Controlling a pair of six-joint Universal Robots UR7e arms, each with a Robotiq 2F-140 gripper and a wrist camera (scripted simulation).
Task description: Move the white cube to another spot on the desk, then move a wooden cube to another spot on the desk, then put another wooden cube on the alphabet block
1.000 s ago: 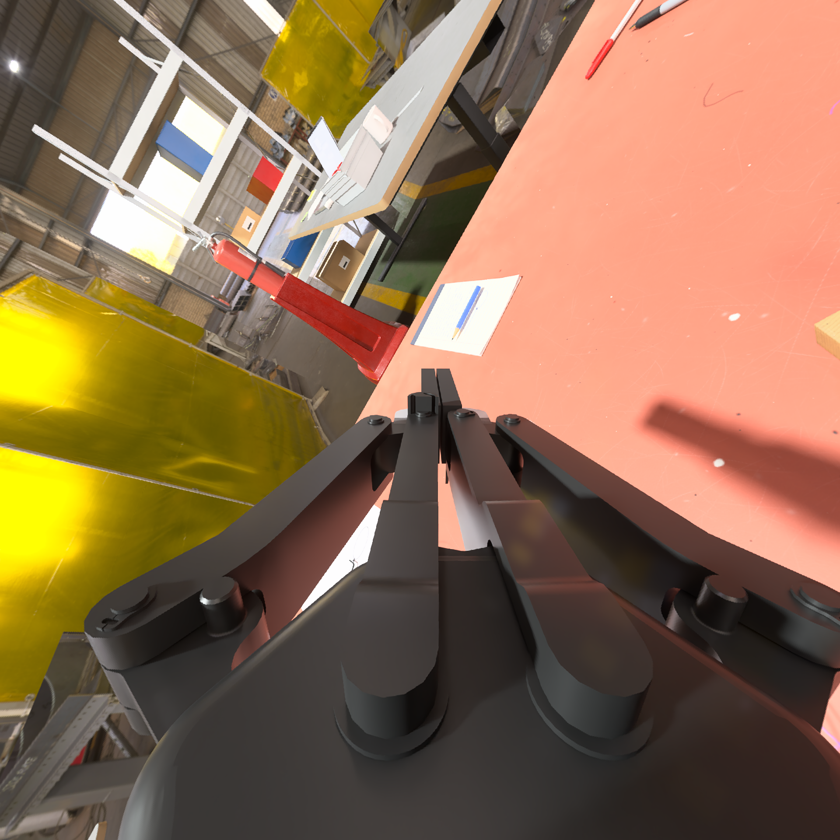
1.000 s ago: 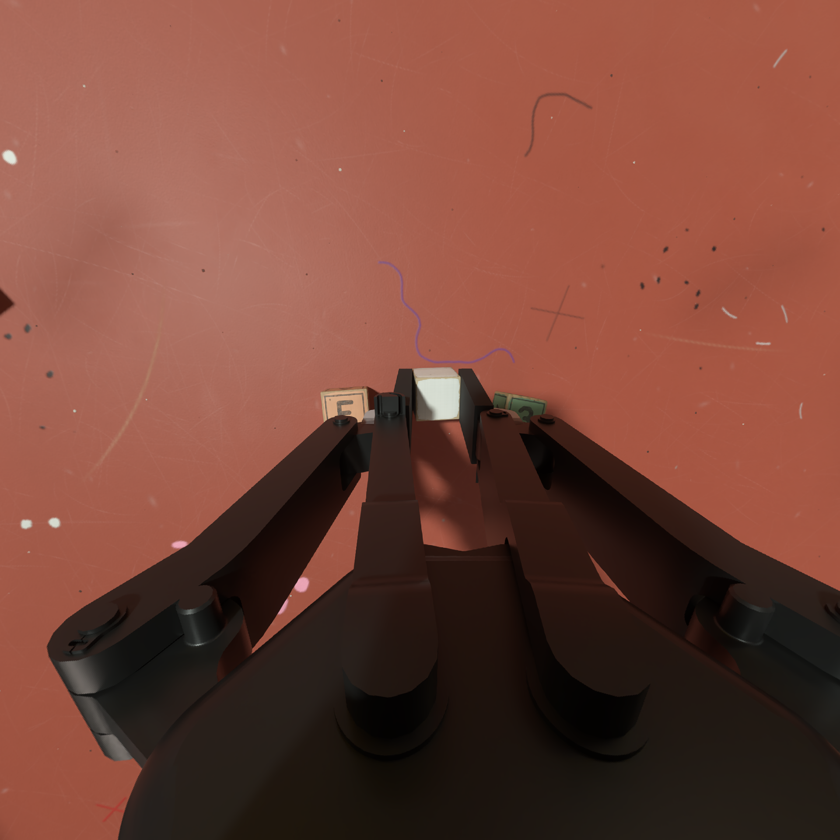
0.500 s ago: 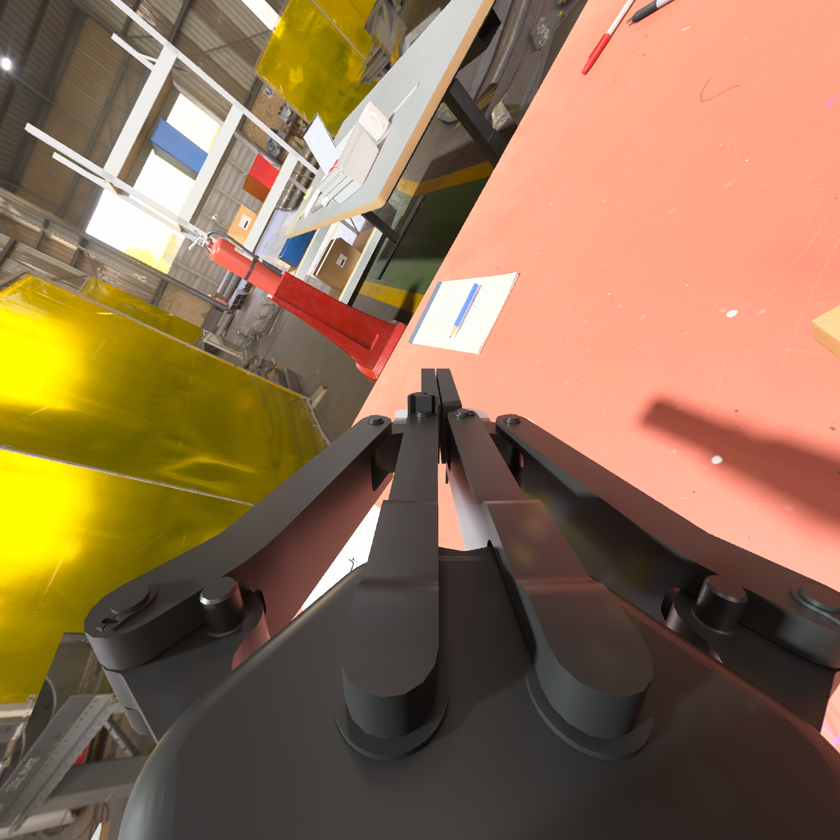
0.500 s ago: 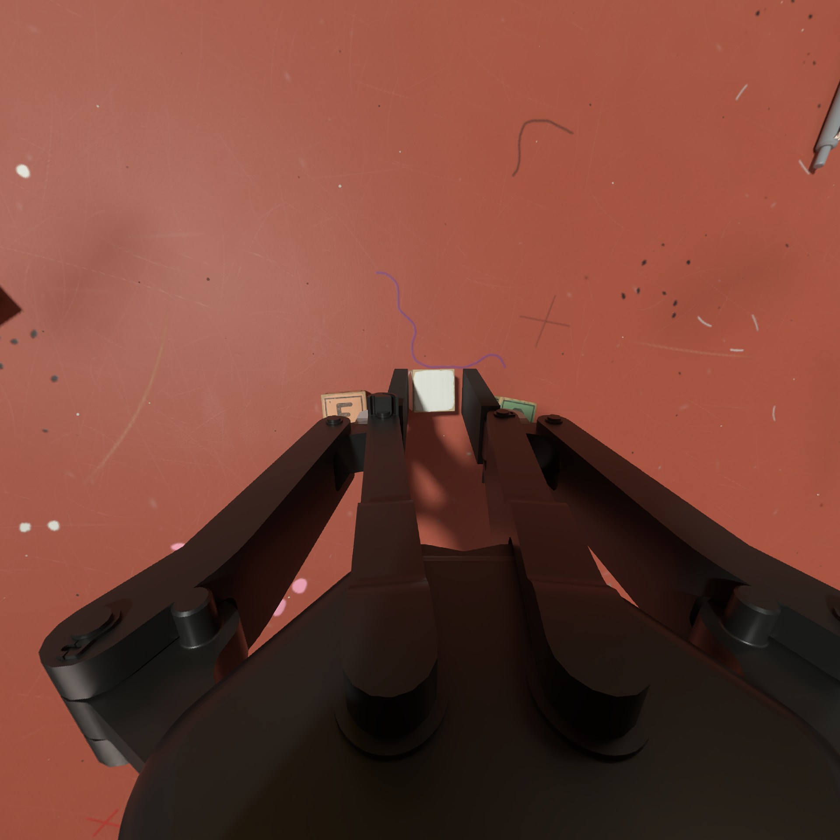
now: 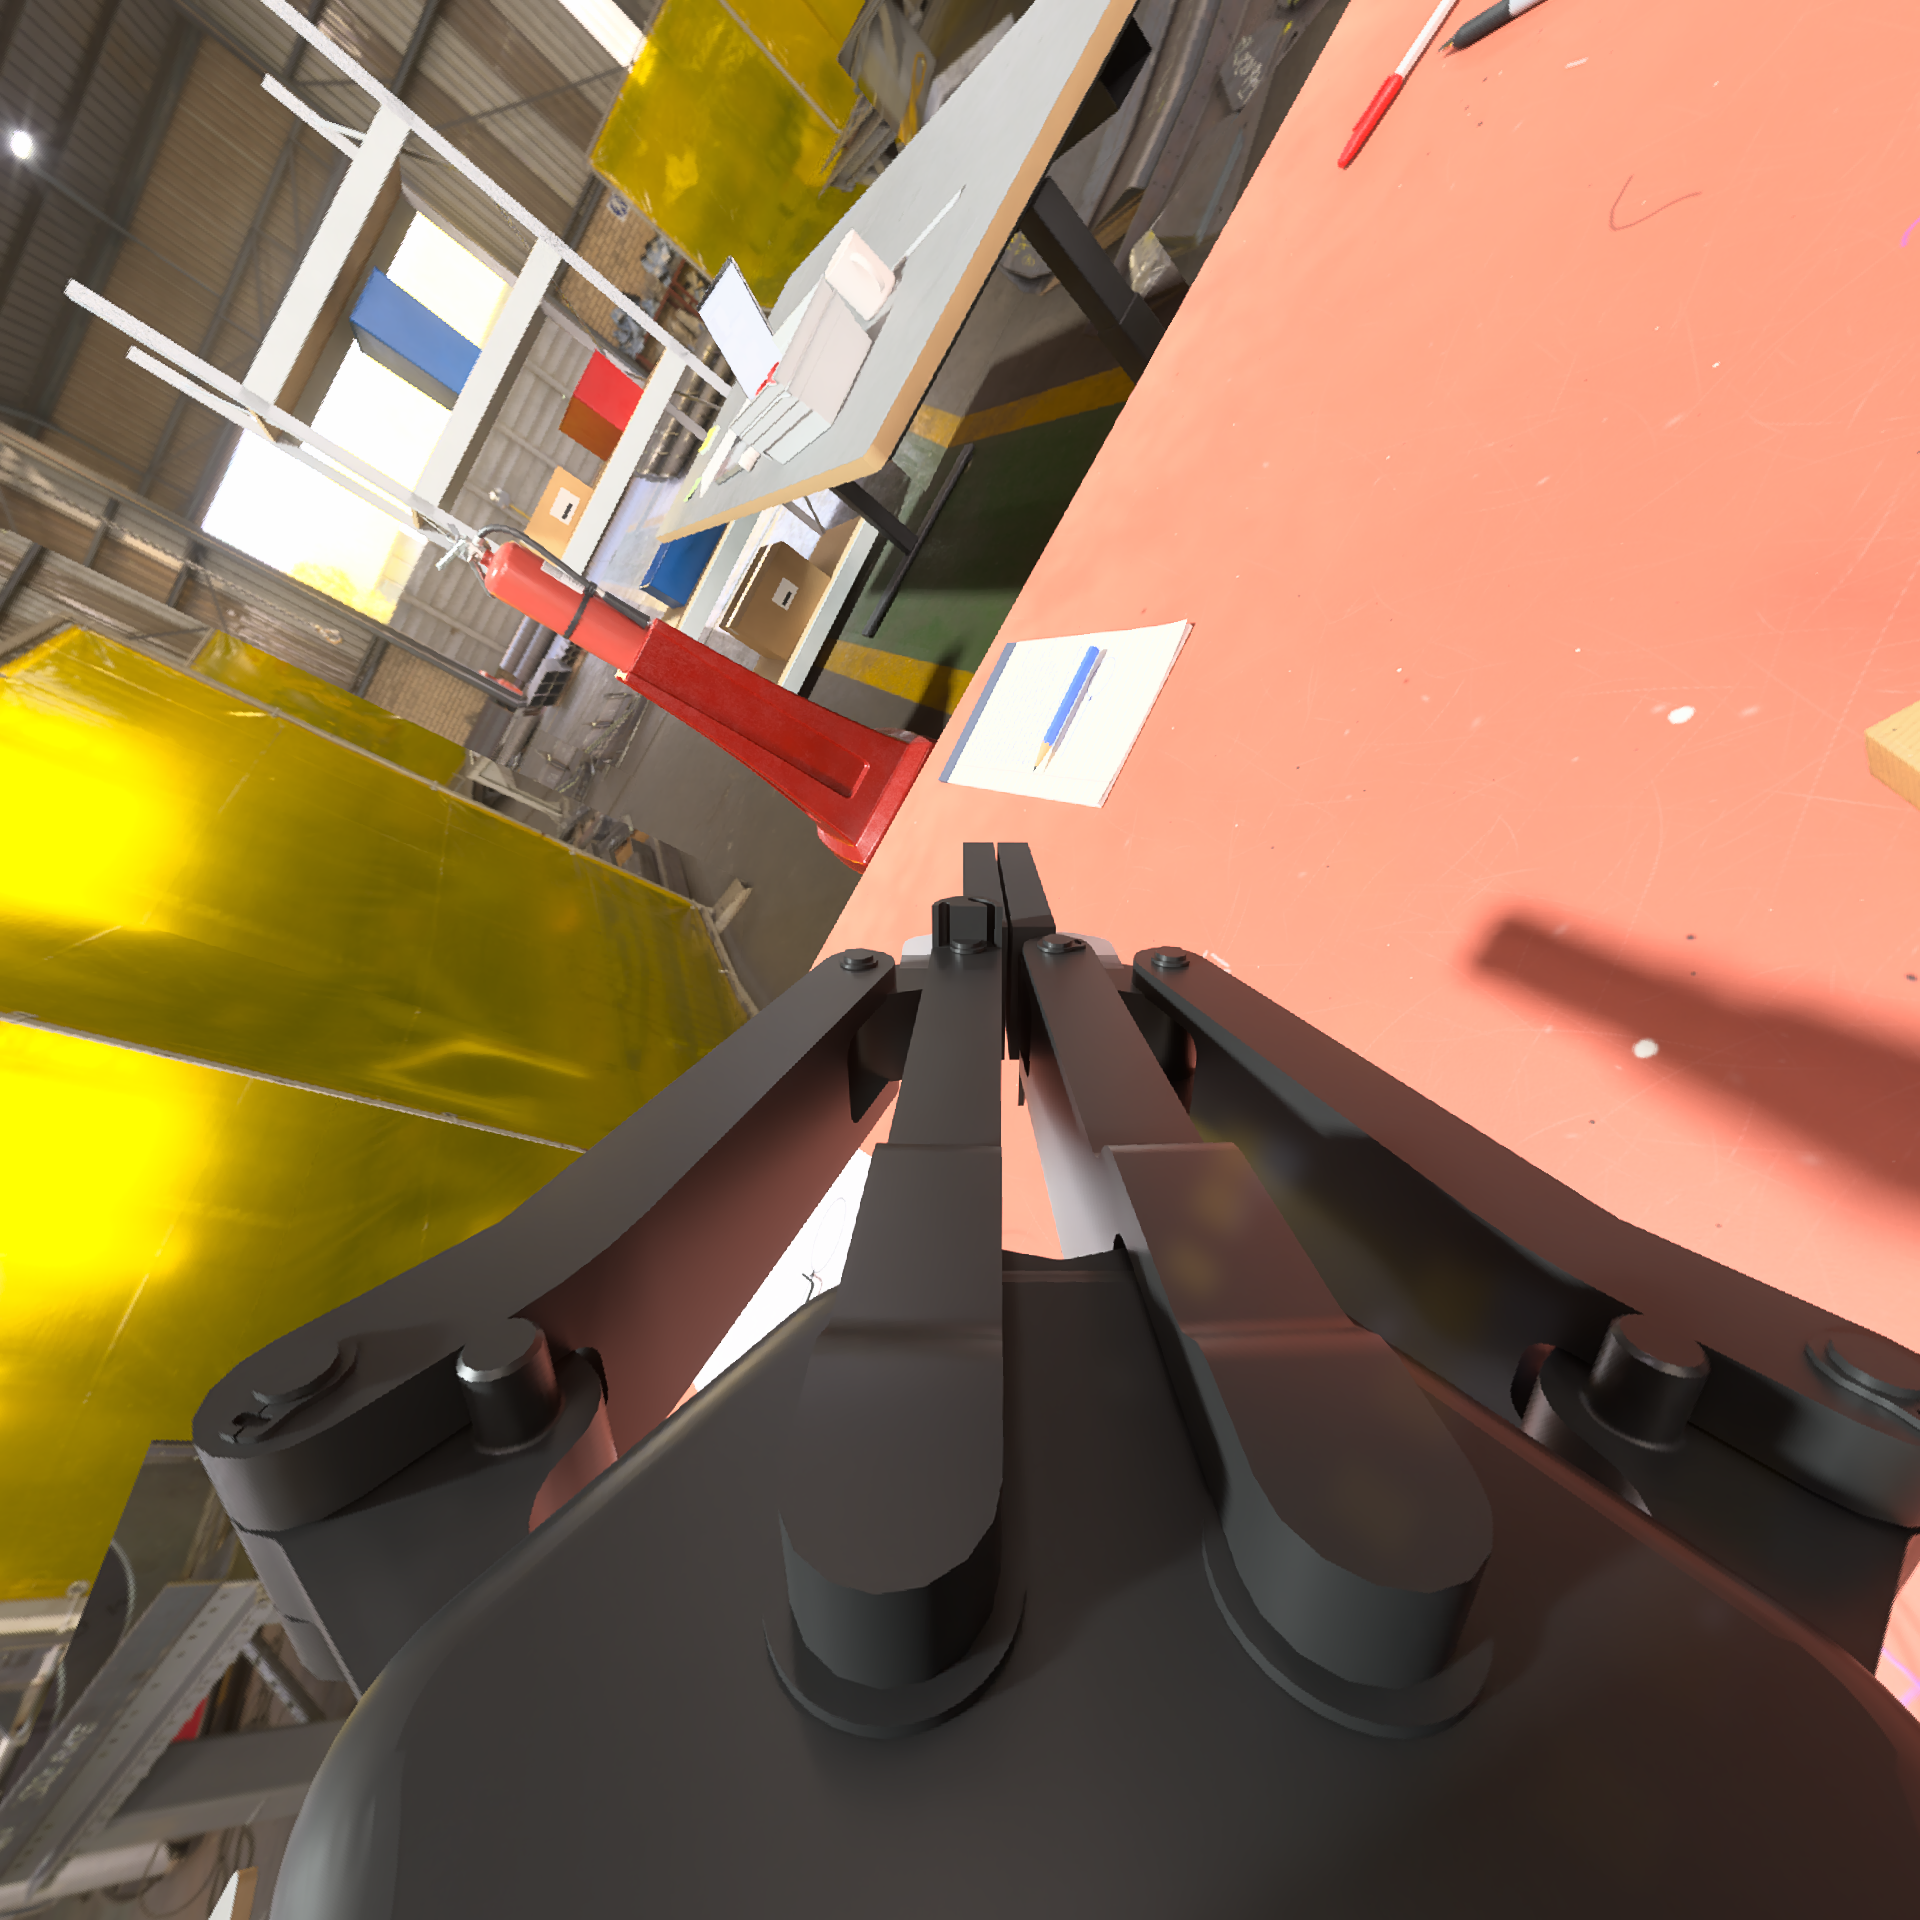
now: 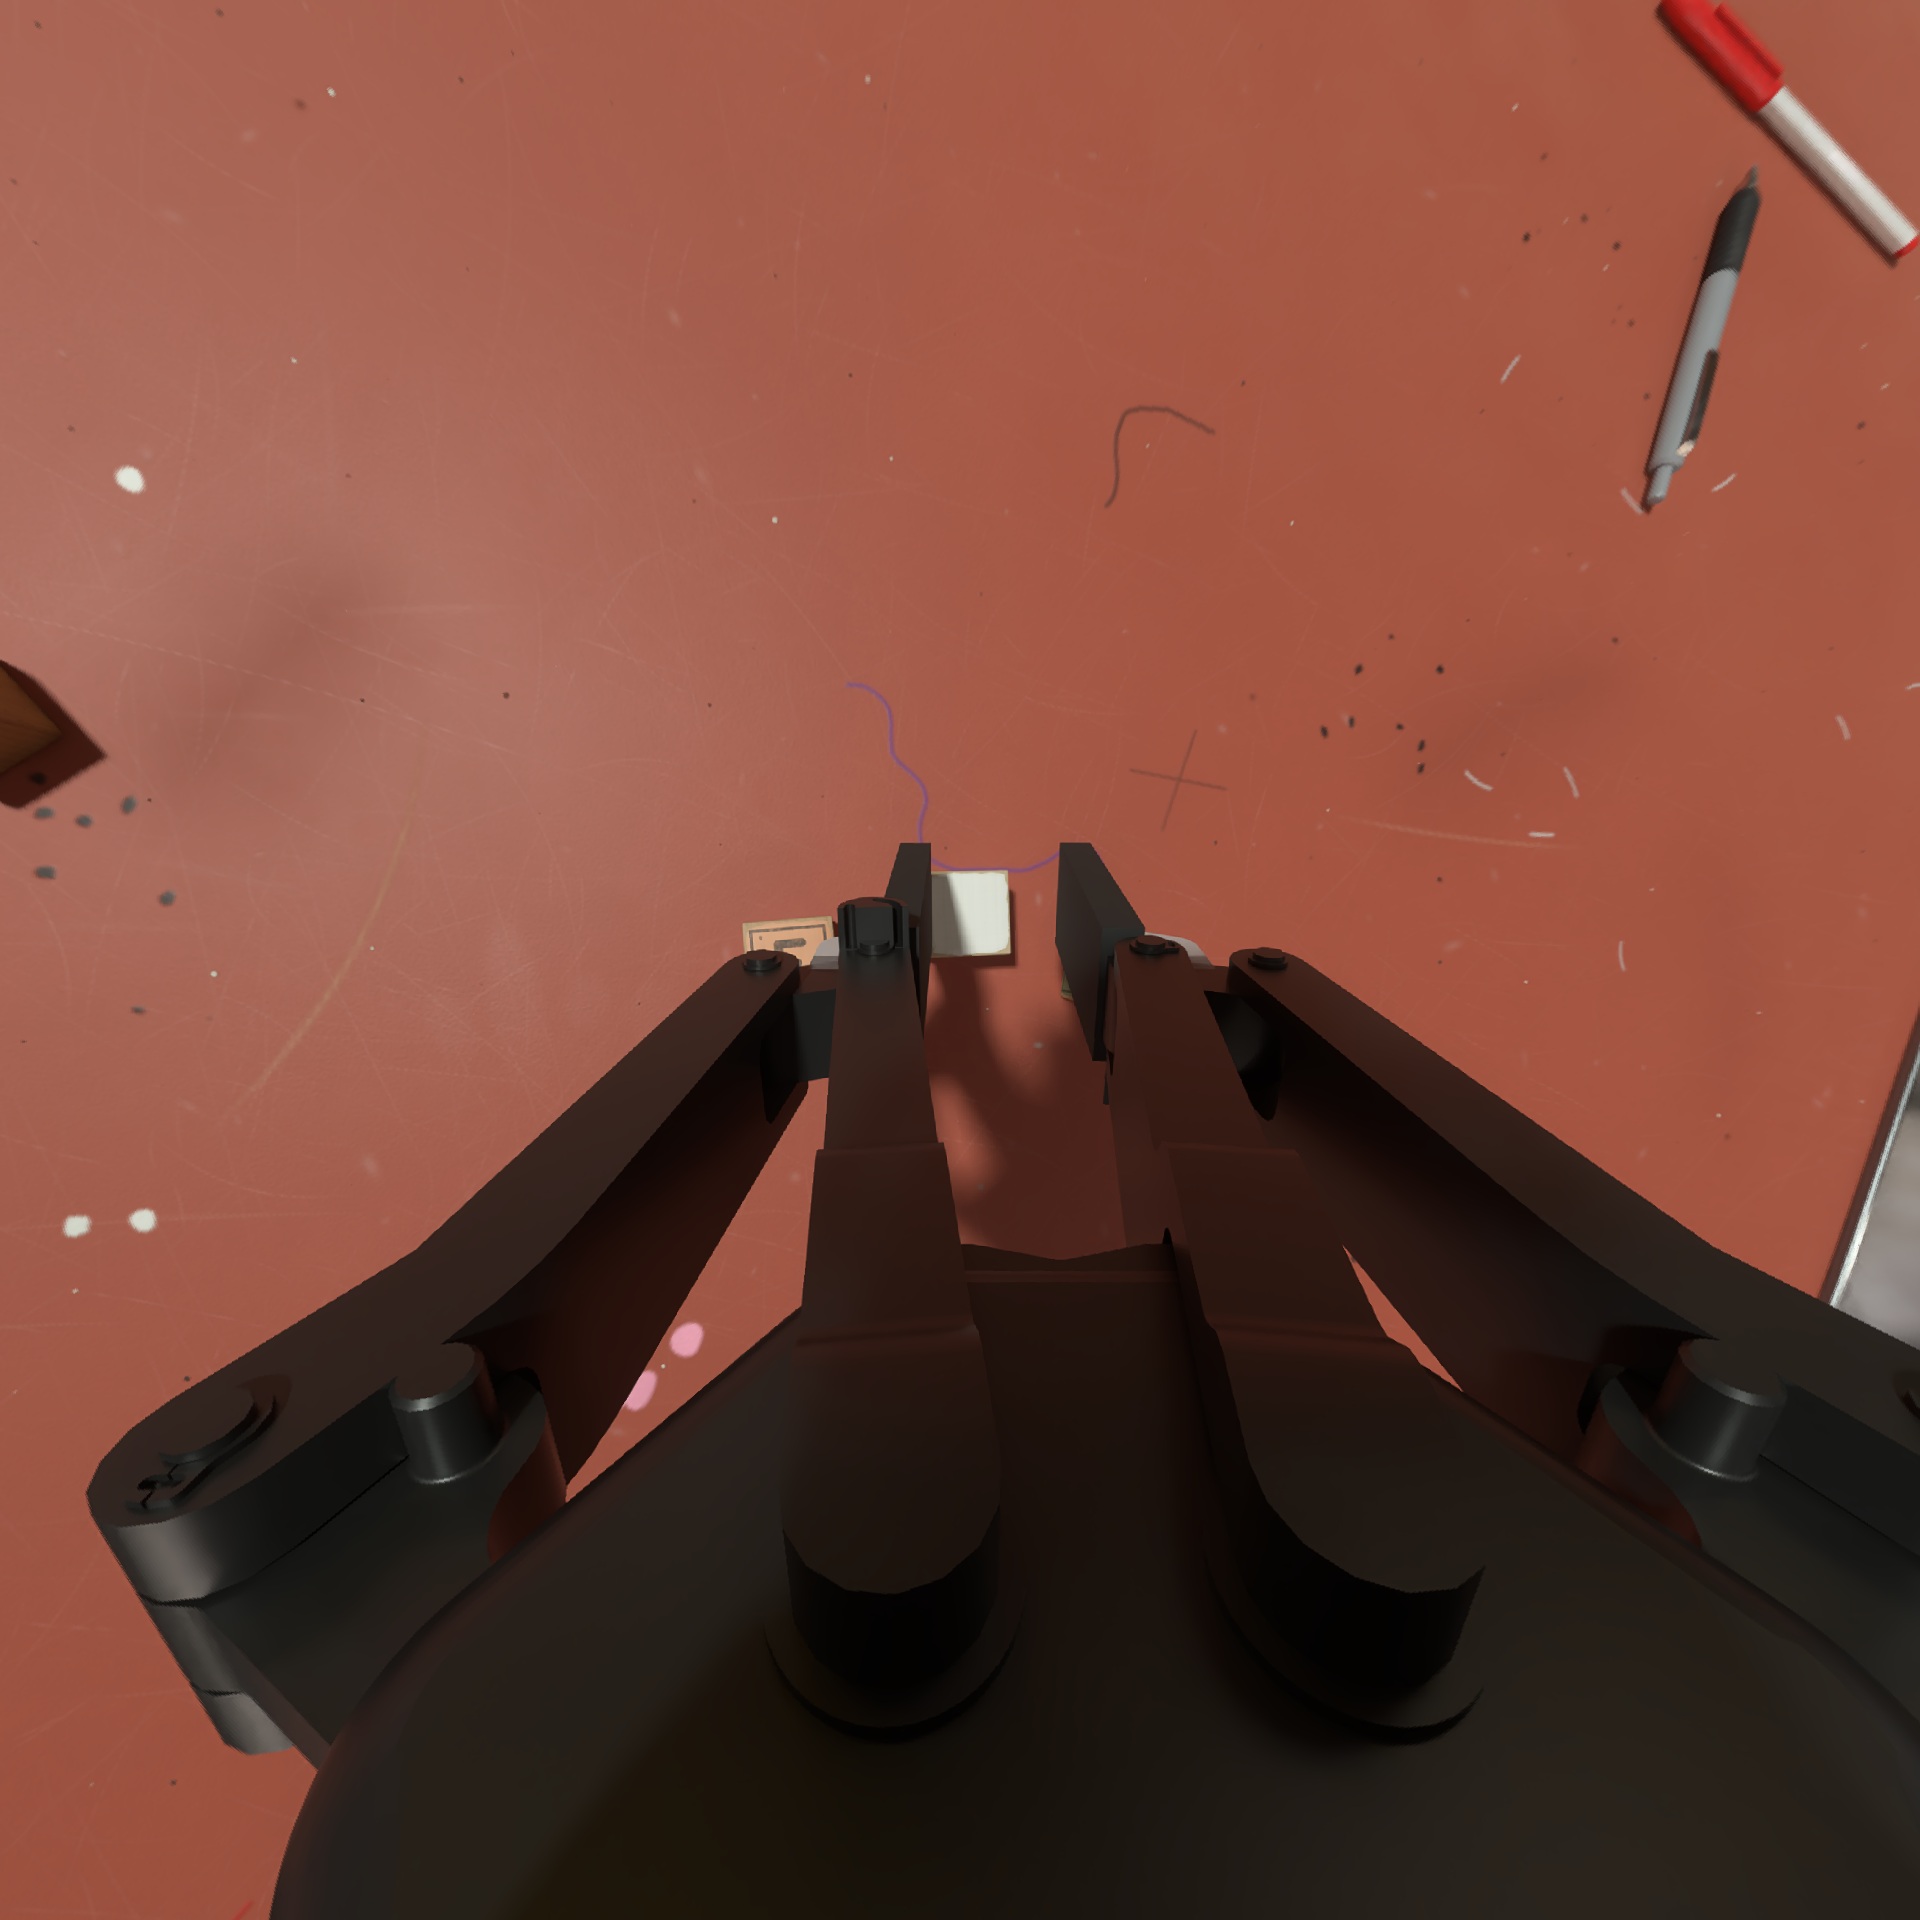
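Observation:
In the right wrist view the white cube [image 6: 971,912] rests on the red desk [image 6: 520,520], just below my right gripper [image 6: 992,868]. The gripper is open and empty, with a clear gap between the cube and the right finger. The alphabet block [image 6: 790,938] sits just left of the cube, partly hidden by my left finger. A wooden cube [image 6: 31,732] shows at the left edge. My left gripper [image 5: 995,868] is shut and empty near the desk's edge. A wooden cube [image 5: 1896,750] peeks in at that view's right edge.
A red marker [image 6: 1787,125] and a grey pen [image 6: 1699,343] lie at the far right. A notepad with a blue pencil [image 5: 1070,717] lies by the desk edge ahead of my left gripper. A metal edge [image 6: 1881,1195] shows at the right.
My right gripper has opened wider and risen away from the desk, leaving the white cube lying there. The left gripper has barely moved.

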